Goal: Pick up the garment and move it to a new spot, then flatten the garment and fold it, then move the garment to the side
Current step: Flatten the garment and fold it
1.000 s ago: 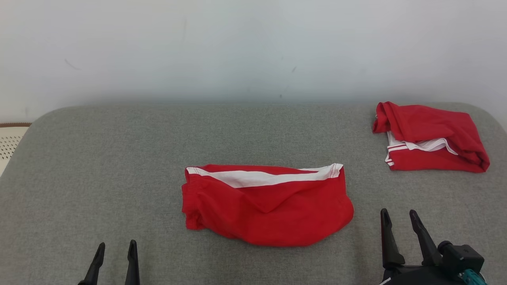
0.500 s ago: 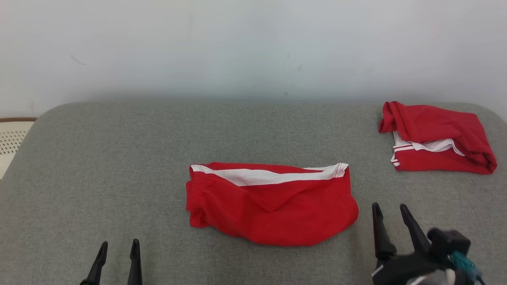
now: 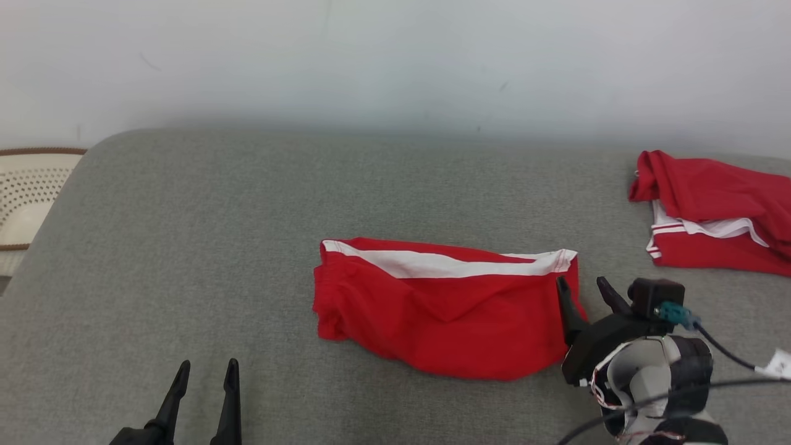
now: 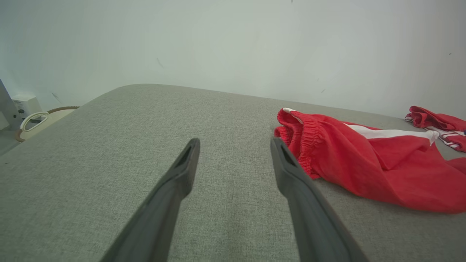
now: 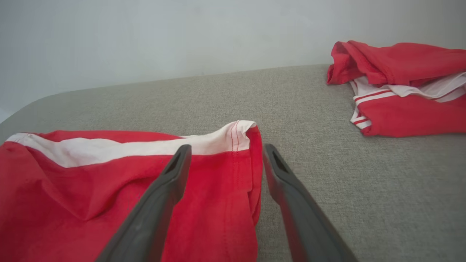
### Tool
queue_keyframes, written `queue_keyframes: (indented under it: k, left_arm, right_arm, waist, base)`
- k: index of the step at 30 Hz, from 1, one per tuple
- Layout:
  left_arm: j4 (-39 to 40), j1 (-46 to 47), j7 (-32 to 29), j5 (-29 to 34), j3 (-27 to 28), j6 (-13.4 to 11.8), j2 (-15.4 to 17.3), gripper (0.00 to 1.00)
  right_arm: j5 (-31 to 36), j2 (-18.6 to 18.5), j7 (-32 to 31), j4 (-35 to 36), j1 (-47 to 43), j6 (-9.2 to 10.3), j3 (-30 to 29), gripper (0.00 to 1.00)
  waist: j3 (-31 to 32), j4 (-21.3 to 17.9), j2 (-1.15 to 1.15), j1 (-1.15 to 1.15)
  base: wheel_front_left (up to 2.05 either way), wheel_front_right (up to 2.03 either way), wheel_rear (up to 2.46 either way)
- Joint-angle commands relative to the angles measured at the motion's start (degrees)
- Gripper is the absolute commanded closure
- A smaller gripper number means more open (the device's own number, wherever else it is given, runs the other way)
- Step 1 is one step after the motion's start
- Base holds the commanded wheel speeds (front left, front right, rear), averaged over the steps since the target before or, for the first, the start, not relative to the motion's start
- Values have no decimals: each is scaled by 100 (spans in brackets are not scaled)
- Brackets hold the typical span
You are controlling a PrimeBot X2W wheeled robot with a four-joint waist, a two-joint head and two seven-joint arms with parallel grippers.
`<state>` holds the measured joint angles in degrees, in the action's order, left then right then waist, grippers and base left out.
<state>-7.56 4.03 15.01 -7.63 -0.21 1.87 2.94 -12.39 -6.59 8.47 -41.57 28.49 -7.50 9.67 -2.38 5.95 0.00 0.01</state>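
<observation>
A red garment [image 3: 445,306] with a white stripe along its far edge lies folded in the middle of the grey cushion [image 3: 247,216]. My right gripper [image 3: 581,285] stands open at the garment's right edge, one finger over the red cloth and the other over the grey cushion. In the right wrist view the garment [image 5: 109,182] and its right hem lie between the open fingers of the right gripper [image 5: 224,151]. My left gripper [image 3: 207,371] is open at the lower left, well clear of the cloth. The left wrist view has the left gripper [image 4: 235,143] just left of the garment's [image 4: 364,160] elastic waistband.
A second red and white garment [image 3: 717,213] lies crumpled at the cushion's far right [image 5: 400,87]. A pale wall rises behind the cushion. A cream perforated object [image 3: 28,191] sits beyond the cushion's left edge.
My right gripper has moved down, forward and left onto the garment's right edge. The camera has turned, shifting the whole scene rightward; the garment itself lies as before.
</observation>
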Motion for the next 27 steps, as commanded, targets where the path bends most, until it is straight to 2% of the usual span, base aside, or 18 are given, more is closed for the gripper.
queue_keyframes:
  k: [1,11,20,21,22,23,24,27]
  left_arm:
    - [-20,79,24,-24,-2,-16,1,0]
    - [-68,172,24,-87,-5,-38,-1,0]
    - [-43,179,24,-89,-6,-44,-3,0]
    - [-50,175,24,-88,6,-40,-2,0]
    - [-59,173,24,-90,19,-34,-2,0]
    - [-63,175,24,-91,29,-30,-3,0]
    - [-68,177,24,-94,40,-30,-2,0]
    - [-80,175,24,-99,56,-27,-3,0]
  right_arm:
    - [64,-45,-25,-97,76,3,-6,0]
    - [123,-79,-12,-2016,960,3,-215,0]
    - [-31,78,95,-2825,1230,3,-228,0]
    - [-71,103,94,-2863,1238,3,-207,4]
    - [-123,130,119,-2884,1244,3,-187,56]
    - [-178,154,164,-2885,1247,3,-168,69]
    - [-221,165,207,-2885,1258,3,-137,99]
    - [-349,155,320,-2845,1309,3,-39,100]
  waist:
    - [-59,80,0,-1]
    - [-169,191,0,-1]
    - [-260,185,0,-1]
    - [-267,179,0,-1]
    - [-272,173,0,-1]
    - [-278,171,0,-1]
    - [-281,167,0,-1]
    - [-277,151,0,-1]
  base:
    - [0,0,0]
    - [0,0,0]
    - [0,0,0]
    - [0,0,0]
    - [0,0,0]
    - [0,0,0]
    - [0,0,0]
    - [0,0,0]
